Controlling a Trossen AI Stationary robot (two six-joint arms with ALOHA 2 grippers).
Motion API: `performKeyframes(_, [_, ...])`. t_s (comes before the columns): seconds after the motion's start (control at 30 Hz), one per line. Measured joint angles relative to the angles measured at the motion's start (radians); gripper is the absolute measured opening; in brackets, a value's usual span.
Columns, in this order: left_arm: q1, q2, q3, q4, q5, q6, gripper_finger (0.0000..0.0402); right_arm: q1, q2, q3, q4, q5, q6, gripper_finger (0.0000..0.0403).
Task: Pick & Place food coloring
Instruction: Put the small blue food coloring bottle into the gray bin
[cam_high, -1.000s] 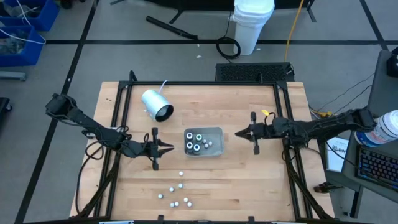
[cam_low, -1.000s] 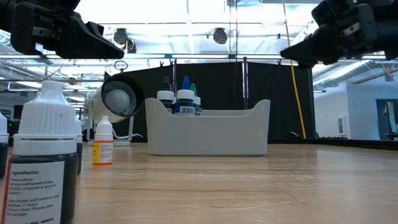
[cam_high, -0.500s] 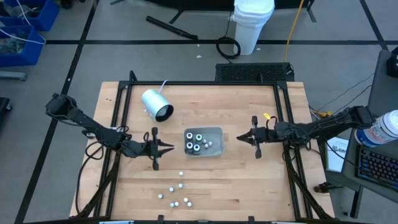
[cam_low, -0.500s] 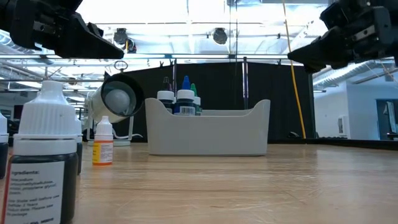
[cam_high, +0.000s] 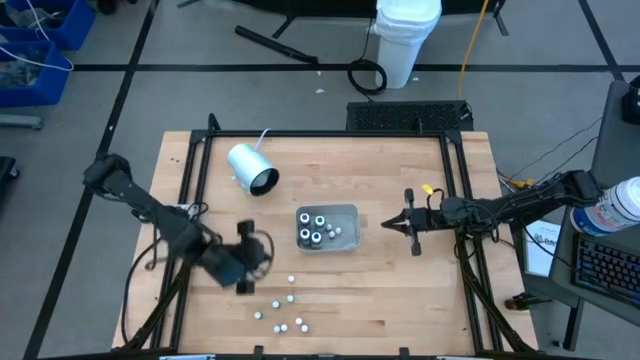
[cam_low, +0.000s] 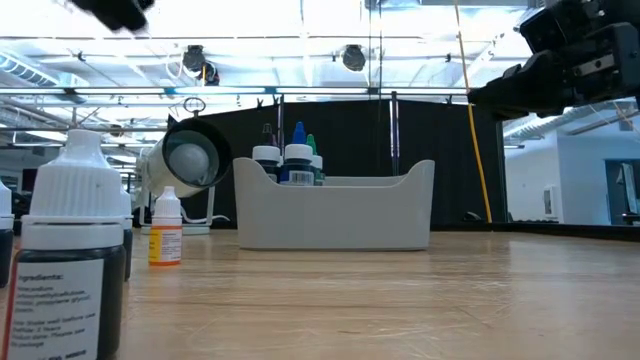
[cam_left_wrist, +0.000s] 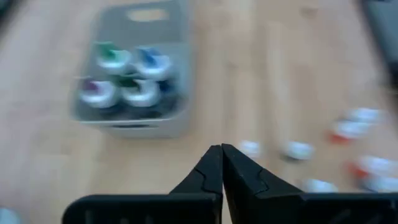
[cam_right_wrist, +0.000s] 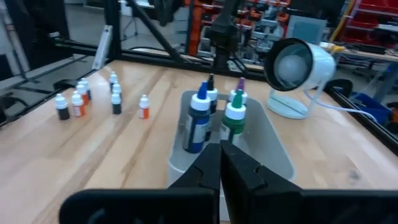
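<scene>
- The food coloring is a set of tiny dropper bottles in two groups: several stand upright in the shallow grey rectangular plastic tray (cam_high: 347, 212) near the middle of the pale wooden tabletop (cam_high: 420, 290), and the rest, the loose small bottles (cam_high: 279, 311), are scattered on the wood nearer the front edge, well apart from the tray
- In the right wrist view the tray's bottles, such as the blue-capped bottle (cam_right_wrist: 198, 122) and the green-capped bottle (cam_right_wrist: 233, 122), have dark bodies and pointed nozzle caps; the loose ones beyond (cam_right_wrist: 76, 103) are smaller, with white tops and orange or dark bodies
- Judging by their size, each bottle is light, stiff plastic with a smooth, slightly slippery wall; a tall narrow body on a small base should tip at any sideways nudge
- The best hold is probably across the body just below the cap shoulder, coming from above, with the fingers closing gently; the tapered cap itself may squirt out of a pinch
- The left end effector (cam_left_wrist: 221, 154) is clenched with nothing between its fingers, above the tabletop between the tray and the loose bottles
- The right end effector (cam_right_wrist: 220, 151) is also clenched and empty, waiting on the tray's other side, pointed at it
- A large white-and-grey cylinder (cam_high: 251, 168) with a cord lies behind the tray, apart from the bottles
</scene>
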Motion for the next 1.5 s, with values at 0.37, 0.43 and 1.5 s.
performKeyframes(0.37, [-0.230, 0.398, 0.538, -0.410, 0.036, -0.307, 0.0016, 0.006, 0.000, 0.000, 0.071, -0.078, 0.035, 0.0000])
performKeyframes(0.43, [-0.255, 0.443, 0.565, -0.474, 0.041, -0.400, 0.0036, 0.007, 0.000, 0.000, 0.072, -0.079, 0.036, 0.0000])
performKeyframes(1.5, [-0.201, 0.644, 0.536, -0.397, 0.340, -0.347, 0.0230, 0.007, 0.000, 0.000, 0.076, -0.077, 0.031, 0.0000])
